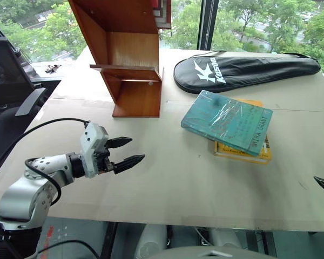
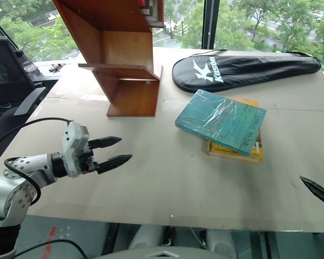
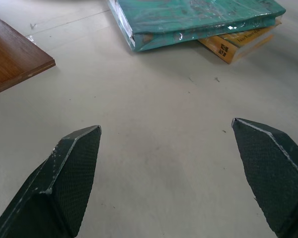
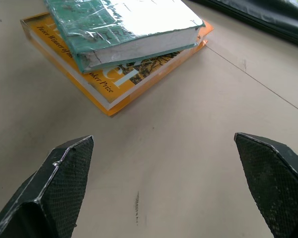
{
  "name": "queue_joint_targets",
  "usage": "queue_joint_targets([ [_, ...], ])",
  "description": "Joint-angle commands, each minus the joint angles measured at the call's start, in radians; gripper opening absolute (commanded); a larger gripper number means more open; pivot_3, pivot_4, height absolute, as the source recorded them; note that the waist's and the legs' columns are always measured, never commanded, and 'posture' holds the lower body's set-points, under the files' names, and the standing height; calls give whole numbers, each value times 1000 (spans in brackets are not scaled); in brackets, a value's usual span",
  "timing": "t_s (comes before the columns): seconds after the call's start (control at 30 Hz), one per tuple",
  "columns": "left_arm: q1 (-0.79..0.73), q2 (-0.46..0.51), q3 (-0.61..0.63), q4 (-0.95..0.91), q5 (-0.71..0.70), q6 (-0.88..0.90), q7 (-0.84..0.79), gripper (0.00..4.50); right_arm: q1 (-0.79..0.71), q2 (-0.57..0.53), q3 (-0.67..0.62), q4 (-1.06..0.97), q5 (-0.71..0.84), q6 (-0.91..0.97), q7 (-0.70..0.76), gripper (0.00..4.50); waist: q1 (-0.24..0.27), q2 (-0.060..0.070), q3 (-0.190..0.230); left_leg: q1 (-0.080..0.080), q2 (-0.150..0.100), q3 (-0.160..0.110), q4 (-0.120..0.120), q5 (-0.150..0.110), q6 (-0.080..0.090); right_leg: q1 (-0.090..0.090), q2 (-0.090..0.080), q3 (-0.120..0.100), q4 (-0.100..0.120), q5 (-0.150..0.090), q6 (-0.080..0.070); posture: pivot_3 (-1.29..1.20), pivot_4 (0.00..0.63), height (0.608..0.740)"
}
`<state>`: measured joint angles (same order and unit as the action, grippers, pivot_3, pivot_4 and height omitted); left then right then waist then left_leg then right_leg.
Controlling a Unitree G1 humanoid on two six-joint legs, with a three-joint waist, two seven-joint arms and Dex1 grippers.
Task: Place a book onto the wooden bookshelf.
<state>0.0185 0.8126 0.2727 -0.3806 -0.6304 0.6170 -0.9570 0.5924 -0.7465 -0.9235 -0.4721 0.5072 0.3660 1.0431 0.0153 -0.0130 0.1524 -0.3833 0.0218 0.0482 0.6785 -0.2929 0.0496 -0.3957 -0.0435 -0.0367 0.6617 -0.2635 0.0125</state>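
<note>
Head camera, looking down over a pale table (image 1: 167, 183). The teal-green book (image 1: 227, 121), wrapped in shiny clear plastic, lies flat on the right half of the table. Its long axis runs diagonally, from a near-right corner toward the far left, and it rests on top of a yellow book (image 1: 243, 151) whose near edge and far corner stick out from under it. Beyond the books lies a long black racket cover (image 1: 243, 70) with white lettering. At the far left of the table stands the wooden bookshelf (image 1: 127, 59), reddish-brown and glossy, with a slanted side panel and a flat middle board; it is well apart from the books.

The left gripper (image 1: 127, 151) hangs above the near-left part of the table, forearm coming in from the left, fingers pointing right toward the books and slightly down. Its two black fingers are spread wide with nothing between them. At the right edge, the tip of the right gripper (image 2: 319, 193) pokes in.

Left wrist camera: two black fingers (image 3: 64, 183) stand far apart over bare table, the teal book's spine ahead, a corner of the shelf base to one side.

Right wrist camera: fingers (image 4: 54, 188) equally wide apart, holding nothing, facing a corner of the stacked books.
</note>
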Motion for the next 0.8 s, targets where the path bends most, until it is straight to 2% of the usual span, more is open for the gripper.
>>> queue_joint_targets([
  [0.03, -37, 14, 11, -1, -14, -23, -22, 4351, -6, 8, -9, -44, -2, -1, -43, 4500, 0, 0, 0, 0, 0, 0, 0, 0, 0, 0, 0, 0, 0, 0, 0, 0, 150, 740],
  [0.17, -118, -1, -25, -8, -51, -1, -39, 4351, -39, 25, 37, -158, -35, 85, -194, 4500, 2, 1, 0, 0, 0, 0, -1, 0, 0, 0, 0, -1, 0, 0, 0, 0, 150, 740],
  [0.3, -158, -7, -68, -8, -53, -1, -52, 4351, -102, -16, 55, -214, 66, 224, -247, 4500, -1, 2, 0, 0, 0, 1, -1, 1, -1, 0, -1, -1, 0, 0, 0, 0, 150, 740],
  [0.4, -177, -14, -95, -13, -50, -8, -55, 4379, -146, -35, 83, -224, 82, 282, -285, 3662, -1, 1, 0, 0, -1, 1, -1, 1, -2, 0, 0, -1, 0, 1, 2, 0, 150, 740],
  [0.53, -174, -30, -120, -30, -47, -7, -42, 4379, -183, -53, 152, -235, 52, 295, -315, 1711, 1, 1, 0, 0, -1, 0, -2, 1, -1, 0, 0, -1, 0, 1, 2, 0, 150, 740],
  [0.63, -173, -44, -131, -45, -54, -2, -28, 4379, -224, -76, 212, -226, 19, 313, -348, 77, 0, 1, 1, -1, -1, 1, -2, 1, -1, -1, 0, -1, 0, 1, 3, 0, 150, 740],
  [0.7, -172, -52, -141, -54, -53, -6, -29, 4379, -287, -101, 273, -213, -6, 351, -398, 28, -2, 1, 1, 0, -1, 1, -2, 1, -1, -1, 0, -1, -1, 1, 3, 0, 150, 740],
  [0.8, -166, -57, -142, -67, -67, -1, -32, 4379, -422, -147, 432, -199, -46, 451, -482, 28, -5, 0, 1, 0, -1, 1, -2, 1, -1, -1, 1, 0, 0, 1, 3, 0, 150, 740],
])
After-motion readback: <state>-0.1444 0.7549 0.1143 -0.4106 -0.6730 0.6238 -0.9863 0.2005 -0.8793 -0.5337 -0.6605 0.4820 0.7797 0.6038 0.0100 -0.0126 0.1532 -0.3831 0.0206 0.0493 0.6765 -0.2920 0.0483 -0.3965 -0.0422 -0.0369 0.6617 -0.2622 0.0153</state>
